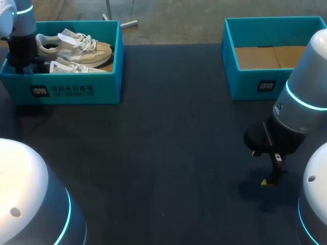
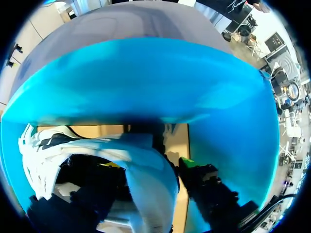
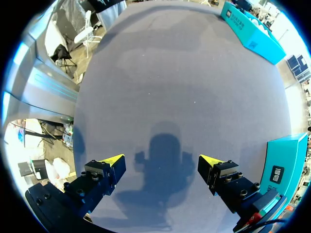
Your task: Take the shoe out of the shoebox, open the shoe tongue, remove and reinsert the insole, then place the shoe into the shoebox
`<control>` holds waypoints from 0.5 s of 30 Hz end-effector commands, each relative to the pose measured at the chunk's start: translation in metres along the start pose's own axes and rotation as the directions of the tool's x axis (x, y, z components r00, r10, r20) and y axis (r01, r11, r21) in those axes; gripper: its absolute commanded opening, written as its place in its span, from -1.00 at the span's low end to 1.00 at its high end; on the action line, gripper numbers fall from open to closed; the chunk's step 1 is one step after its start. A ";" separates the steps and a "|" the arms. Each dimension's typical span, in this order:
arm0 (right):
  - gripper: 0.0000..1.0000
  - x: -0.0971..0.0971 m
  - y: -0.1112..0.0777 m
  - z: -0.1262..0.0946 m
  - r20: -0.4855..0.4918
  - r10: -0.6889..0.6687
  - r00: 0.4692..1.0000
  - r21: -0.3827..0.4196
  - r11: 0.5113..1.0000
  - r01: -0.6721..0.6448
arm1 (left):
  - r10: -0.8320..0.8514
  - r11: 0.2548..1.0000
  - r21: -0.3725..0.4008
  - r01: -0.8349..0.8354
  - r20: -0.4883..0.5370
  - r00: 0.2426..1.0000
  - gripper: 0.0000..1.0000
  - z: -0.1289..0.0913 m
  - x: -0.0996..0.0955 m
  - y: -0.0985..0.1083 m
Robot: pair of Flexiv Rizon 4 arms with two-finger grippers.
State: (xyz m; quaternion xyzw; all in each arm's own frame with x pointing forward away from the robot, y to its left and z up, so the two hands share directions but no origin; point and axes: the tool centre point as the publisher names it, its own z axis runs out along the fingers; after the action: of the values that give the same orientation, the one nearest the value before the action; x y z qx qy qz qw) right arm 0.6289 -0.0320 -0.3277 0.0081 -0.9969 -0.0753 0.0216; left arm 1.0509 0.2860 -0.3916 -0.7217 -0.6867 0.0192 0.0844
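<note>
Step in hand, by the look of things: getting a shoe up and out of the shoebox point(image 1: 76, 92) at the left of the table point(image 1: 168, 153). Find the left end effector point(image 2: 146, 177) sunk into that box's left end, right at a pale shoe collar point(image 2: 141, 145). Cannot tell whether clamped on the collar or merely around it, nor whether on the far shoe point(image 1: 76, 47) or the near shoe point(image 1: 76, 67). See both lying side by side on the cardboard floor, heels toward the left arm, wholly inside the walls.

Before lifting, confirm a firm hold on the heel collar itself, not on a lace or the white tag point(image 1: 66, 37). Raise straight up and slowly, staying off the blue wall just beside the wrist and watching for the neighbouring shoe dragging along. Move sideways only after clearing the rim. Carry to the bare middle of the table and set down sole first, toe toward the right arm, ready for opening the tongue.

Leave the right end effector point(image 3: 160, 164) hovering low over the table, spread wide and holding nothing, well apart from the empty shoebox point(image 1: 255, 84). Bring it in only after set-down, to steady the shoe. Likely risks: a soft collar slipping, and laces snagging on the rim.
</note>
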 end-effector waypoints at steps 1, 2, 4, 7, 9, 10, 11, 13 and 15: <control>1.00 0.001 0.000 0.001 0.002 0.001 1.000 0.001 1.000 -0.001 | 0.000 1.000 0.006 0.000 -0.005 1.000 -1.00 0.001 0.000 0.002; 1.00 0.001 0.000 0.001 0.002 0.001 1.000 0.001 1.000 -0.001 | 0.001 1.000 0.006 -0.001 -0.005 1.000 -1.00 0.000 0.000 0.002; 1.00 0.001 0.000 0.001 0.002 0.001 1.000 0.001 1.000 -0.001 | 0.002 1.000 0.005 -0.002 -0.007 1.000 -1.00 -0.001 0.001 0.002; 1.00 0.001 0.000 0.001 0.002 0.001 1.000 0.001 1.000 -0.001 | -0.001 1.000 0.003 0.001 -0.011 1.000 -1.00 -0.002 0.001 0.003; 1.00 0.001 0.000 0.001 0.002 0.001 1.000 0.001 1.000 -0.001 | -0.001 1.000 0.002 0.001 -0.014 1.000 -1.00 -0.002 0.001 0.003; 1.00 0.001 0.000 0.001 0.002 0.001 1.000 0.001 1.000 -0.001 | 0.000 1.000 0.001 0.000 -0.016 1.000 -1.00 -0.002 0.001 0.003; 1.00 0.001 0.000 0.001 0.002 0.001 1.000 0.001 1.000 -0.001 | 0.002 1.000 0.000 -0.002 -0.017 1.000 -1.00 -0.003 0.001 0.002; 1.00 0.001 0.000 0.001 0.002 0.001 1.000 0.001 1.000 -0.001 | 0.004 1.000 -0.002 -0.004 -0.016 1.000 -1.00 -0.007 0.002 0.001; 1.00 0.001 0.000 0.001 0.002 0.001 1.000 0.001 1.000 -0.001 | 0.007 1.000 -0.007 -0.007 -0.013 1.000 -1.00 -0.012 0.003 -0.001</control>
State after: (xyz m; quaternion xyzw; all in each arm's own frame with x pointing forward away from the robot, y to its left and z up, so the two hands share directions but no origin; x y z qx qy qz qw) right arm 0.6289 -0.0320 -0.3277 0.0081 -0.9969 -0.0753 0.0216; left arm 1.0551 0.2875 -0.3874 -0.7238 -0.6842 0.0143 0.0881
